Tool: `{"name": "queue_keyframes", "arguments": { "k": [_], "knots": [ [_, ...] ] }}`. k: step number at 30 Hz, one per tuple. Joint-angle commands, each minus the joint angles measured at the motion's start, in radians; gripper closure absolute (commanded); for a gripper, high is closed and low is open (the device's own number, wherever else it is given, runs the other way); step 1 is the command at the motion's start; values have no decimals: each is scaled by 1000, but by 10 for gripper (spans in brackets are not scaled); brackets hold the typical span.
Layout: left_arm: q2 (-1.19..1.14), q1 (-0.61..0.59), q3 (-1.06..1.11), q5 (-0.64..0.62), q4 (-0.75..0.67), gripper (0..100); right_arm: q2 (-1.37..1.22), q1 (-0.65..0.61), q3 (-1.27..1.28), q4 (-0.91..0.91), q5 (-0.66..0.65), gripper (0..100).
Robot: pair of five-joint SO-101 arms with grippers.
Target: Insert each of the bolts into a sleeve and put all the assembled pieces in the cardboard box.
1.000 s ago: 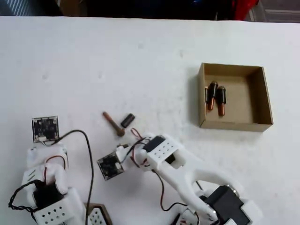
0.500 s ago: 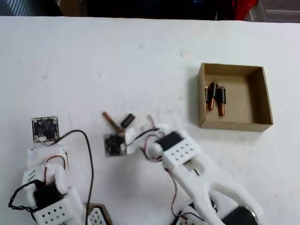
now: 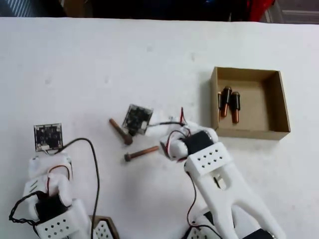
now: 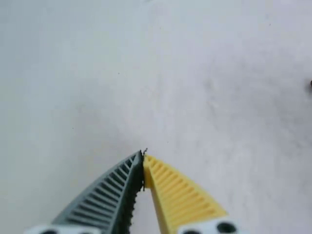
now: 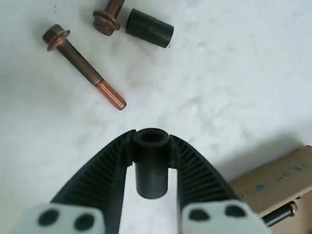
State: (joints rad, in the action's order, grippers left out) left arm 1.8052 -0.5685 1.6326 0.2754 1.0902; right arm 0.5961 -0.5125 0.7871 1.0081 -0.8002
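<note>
A white surface (image 3: 149, 59) lies under my two arms, with the cardboard box (image 3: 215, 104) standing off to my right and assembled pieces (image 3: 229, 104) already inside it. My right arm (image 3: 219, 174) lies stretched out between the box and the loose parts. My left arm (image 3: 47, 199) sits folded at the near edge, well apart from them.

Two bolts wait on the surface. One bolt (image 5: 83, 66) lies free with its thread exposed, and the second bolt (image 5: 108, 17) rests just beside a loose sleeve (image 5: 149, 28).

My right fingers (image 5: 107, 170) pinch another sleeve (image 5: 151, 170) by its sides, above the surface near the free bolt. Its open end pokes clear of the tips, a grip I judge leaves the bore free for a bolt. My left fingers (image 4: 175, 195) are pressed together on nothing.
</note>
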Motion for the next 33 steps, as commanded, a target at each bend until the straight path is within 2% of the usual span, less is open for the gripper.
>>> {"name": "queue_keyframes", "arguments": {
  "k": [1, 8, 13, 17, 24, 31, 33],
  "knots": [
    [8, -4, 0, 9, -25, 977, -21, 13, -140, 74, 55, 981],
    [8, -4, 5, 9, -26, 977, -294, 22, -259, 77, 117, 981],
    [8, -4, 5, 9, -26, 977, -467, 108, -374, 76, 187, 981],
    [8, -4, 5, 9, -26, 977, -618, 160, -443, 77, 184, 981],
    [8, -4, 5, 9, -26, 977, -837, 179, -578, 76, 184, 981],
    [8, -4, 5, 9, -28, 977, -967, 179, -671, 77, 184, 977],
    [8, -4, 5, 9, -28, 977, -978, 179, -674, 79, 184, 940]
  ]
}}
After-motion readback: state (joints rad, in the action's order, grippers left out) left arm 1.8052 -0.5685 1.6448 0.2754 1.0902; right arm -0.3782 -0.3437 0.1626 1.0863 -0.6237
